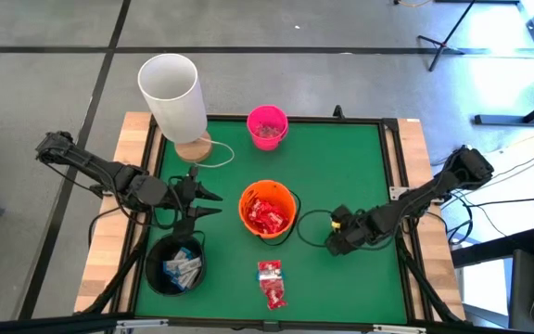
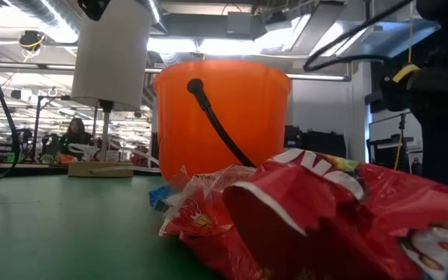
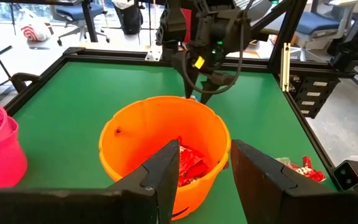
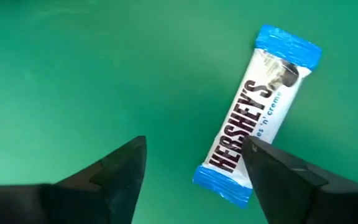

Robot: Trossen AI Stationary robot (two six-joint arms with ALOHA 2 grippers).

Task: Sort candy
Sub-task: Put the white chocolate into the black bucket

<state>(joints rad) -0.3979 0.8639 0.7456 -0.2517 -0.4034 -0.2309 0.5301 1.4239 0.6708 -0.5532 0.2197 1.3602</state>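
As the right gripper (image 4: pixel 194 171) stood open above it, the bar (image 4: pixel 257 115) looked light, slick; best pinched mid-length.

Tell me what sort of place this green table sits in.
Probably a robotics lab or open workshop. Behind the orange bucket the low view shows an exposed industrial ceiling and cluttered benches with a person seated. Office chairs and stand legs ring the green table.
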